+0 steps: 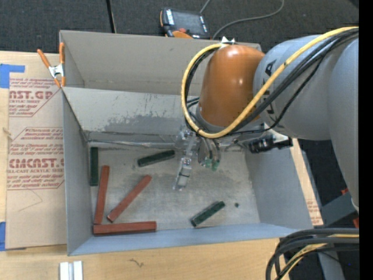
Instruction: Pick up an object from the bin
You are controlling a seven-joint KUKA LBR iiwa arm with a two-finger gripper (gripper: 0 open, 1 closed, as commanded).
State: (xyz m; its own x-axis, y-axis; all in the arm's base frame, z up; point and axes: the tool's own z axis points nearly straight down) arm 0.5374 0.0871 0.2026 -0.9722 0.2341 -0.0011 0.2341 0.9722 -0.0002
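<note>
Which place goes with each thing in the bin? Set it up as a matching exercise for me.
Things:
1. gripper
2. slanted red-brown stick
3. level red-brown stick
4. green stick pointing front to back

Places:
A. along the front wall
B. by the left wall
C. over the middle of the bin
D. on the floor, midway between left wall and gripper

Pairs: 1-C, 2-D, 3-A, 4-B

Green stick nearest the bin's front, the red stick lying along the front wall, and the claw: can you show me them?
Green stick (208,213): camera view, its middle.
Red stick (124,228): camera view, its middle.
Claw (181,182): camera view, its lower tip.
</note>
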